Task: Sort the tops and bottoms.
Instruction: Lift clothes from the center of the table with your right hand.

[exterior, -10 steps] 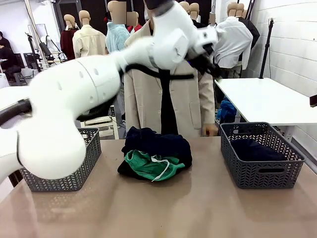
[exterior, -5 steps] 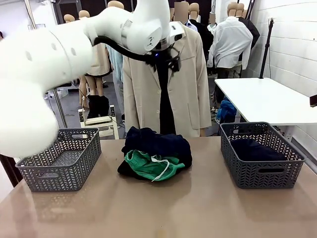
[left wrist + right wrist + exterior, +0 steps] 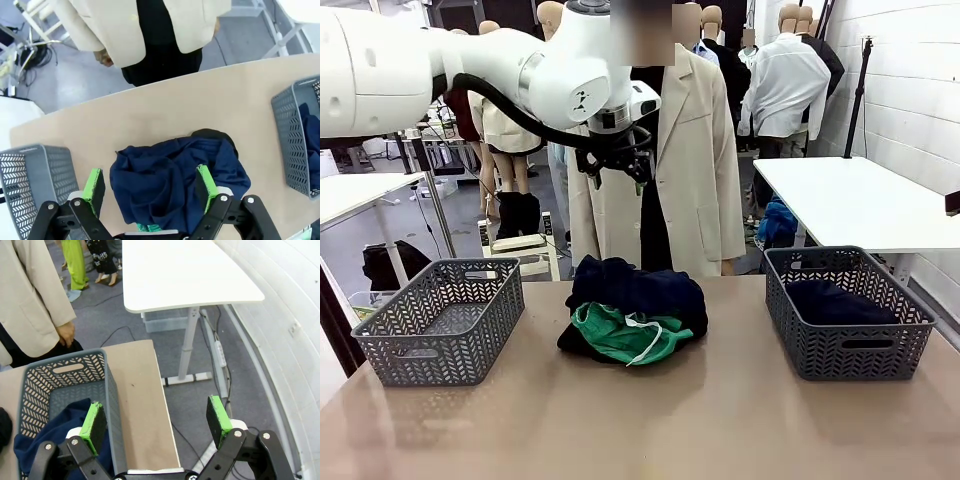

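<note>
Black garment (image 3: 572, 346) largely beneath navy garment (image 3: 638, 288)

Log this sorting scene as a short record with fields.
Left end effector: open, high above the pile
Right end effector: open, above the right grey plastic mesh basket's outer side
Pile, mid-table: large dark navy cloth garment on top; bright green cloth garment with white drawstring in front; black cloth garment peeking from beneath
Right basket holds: dark blue cloth
Left grey plastic mesh basket: table's left end
Person: beige blazer, far side

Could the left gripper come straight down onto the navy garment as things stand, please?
Probably yes: the left gripper hangs open above the navy garment, with nothing between them.
</note>
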You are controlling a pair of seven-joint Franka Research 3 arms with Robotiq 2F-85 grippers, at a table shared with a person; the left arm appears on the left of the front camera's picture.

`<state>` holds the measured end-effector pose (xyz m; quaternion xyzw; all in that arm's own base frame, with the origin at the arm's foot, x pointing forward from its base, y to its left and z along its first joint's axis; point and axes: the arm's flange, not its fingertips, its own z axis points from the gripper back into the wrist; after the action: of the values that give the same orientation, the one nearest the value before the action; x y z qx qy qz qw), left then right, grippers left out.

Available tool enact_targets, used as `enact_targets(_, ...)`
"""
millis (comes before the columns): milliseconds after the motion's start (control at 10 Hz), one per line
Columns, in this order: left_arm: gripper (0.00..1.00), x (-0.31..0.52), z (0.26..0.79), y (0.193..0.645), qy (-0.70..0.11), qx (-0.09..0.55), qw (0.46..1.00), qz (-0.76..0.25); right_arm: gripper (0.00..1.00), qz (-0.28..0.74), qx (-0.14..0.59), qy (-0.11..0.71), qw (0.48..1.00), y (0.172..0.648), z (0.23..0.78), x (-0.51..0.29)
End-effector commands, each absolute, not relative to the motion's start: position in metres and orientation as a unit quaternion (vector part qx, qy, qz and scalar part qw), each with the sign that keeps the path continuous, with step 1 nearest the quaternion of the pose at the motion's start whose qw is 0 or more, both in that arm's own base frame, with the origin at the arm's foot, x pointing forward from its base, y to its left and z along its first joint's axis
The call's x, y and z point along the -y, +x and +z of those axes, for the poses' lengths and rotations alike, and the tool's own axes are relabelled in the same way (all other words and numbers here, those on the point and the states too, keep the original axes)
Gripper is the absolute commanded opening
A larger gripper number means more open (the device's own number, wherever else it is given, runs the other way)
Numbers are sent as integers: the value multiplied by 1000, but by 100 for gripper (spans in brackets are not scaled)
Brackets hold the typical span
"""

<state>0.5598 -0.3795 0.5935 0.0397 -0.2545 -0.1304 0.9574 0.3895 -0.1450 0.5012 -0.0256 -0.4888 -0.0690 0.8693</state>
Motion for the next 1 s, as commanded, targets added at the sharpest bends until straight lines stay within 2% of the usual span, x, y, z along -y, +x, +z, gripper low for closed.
enact_targets(0, 94, 394, 604, 581, 52, 250, 956, -144, 100, -72, 484, -23, 872, 389, 502, 144)
enact_targets(100, 94, 379, 593, 560, 40, 255, 957, -130, 100, -72, 484, -23, 872, 389, 502, 144)
enact_targets(200, 94, 364, 604, 569, 87, 234, 960, -129, 100, -72, 484, -23, 872, 389, 502, 144)
enact_targets(300, 94, 312, 611, 568, 111, 227, 964, -81, 100, -72, 484, -23, 872, 389, 502, 144)
enact_targets(500, 94, 193, 609, 532, 106, 213, 971, -9, 100, -72, 484, -23, 872, 389, 502, 144)
enact_targets(700, 94, 98, 572, 506, 80, 181, 980, 4, 100, -72, 484, -23, 872, 389, 502, 144)
enact_targets(900, 94, 1, 517, 473, 4, 147, 989, 16, 100, -72, 484, -23, 872, 389, 502, 144)
